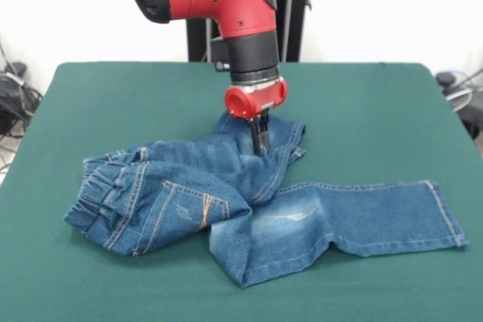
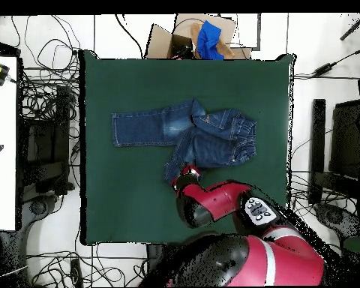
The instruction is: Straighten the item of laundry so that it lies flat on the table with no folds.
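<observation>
Jeans [image 1: 256, 201] lie crumpled on the green table [image 1: 377, 103]; the gripper [image 1: 261, 139] is closed on a folded leg.

- The item of laundry [image 1: 249, 201] is a small pair of blue denim jeans with faded whitish patches and orange stitching on a back pocket.
- It lies crumpled near the centre of the counter [image 1: 90, 96]. In the front view, the gathered elastic waistband sits at 9 o'clock.
- One leg lies flat and straight, with its hem pointing to 3 o'clock.
- The other leg is bent away from the straight one, and its hem is bunched up toward 12 o'clock.
- The counter is a wide rectangle in plain dark green cloth, bare around the jeans.
</observation>
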### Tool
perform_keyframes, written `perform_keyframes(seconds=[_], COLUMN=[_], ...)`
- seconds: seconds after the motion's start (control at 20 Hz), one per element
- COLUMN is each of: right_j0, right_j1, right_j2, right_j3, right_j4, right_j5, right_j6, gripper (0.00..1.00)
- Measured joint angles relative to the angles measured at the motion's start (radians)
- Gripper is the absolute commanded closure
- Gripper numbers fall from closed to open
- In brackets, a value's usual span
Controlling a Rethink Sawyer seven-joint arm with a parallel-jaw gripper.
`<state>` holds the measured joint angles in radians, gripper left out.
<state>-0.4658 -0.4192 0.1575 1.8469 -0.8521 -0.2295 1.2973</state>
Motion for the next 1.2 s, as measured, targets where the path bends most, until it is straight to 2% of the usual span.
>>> perform_keyframes(seconds=[0.1,0.15,0.3,0.5,0.8,0.9,1.2], right_j0=[0.016,0.032,0.037,0.032,0.009,-0.014,-0.026], right_j1=[-0.001,-0.005,-0.008,-0.009,-0.03,-0.063,-0.124], right_j2=[-0.024,-0.054,-0.094,-0.131,-0.146,-0.148,-0.167], right_j3=[0.013,0.042,0.108,0.197,0.295,0.352,0.441], right_j4=[0.056,0.12,0.198,0.25,0.262,0.262,0.269], right_j5=[-0.001,-0.003,-0.003,-0.003,-0.002,0.003,0.007], right_j6=[0.001,0.002,0.002,0.002,0.002,0.002,0.002], gripper=[1.0,1.0,1.0,1.0,1.0,1.0,1.0])
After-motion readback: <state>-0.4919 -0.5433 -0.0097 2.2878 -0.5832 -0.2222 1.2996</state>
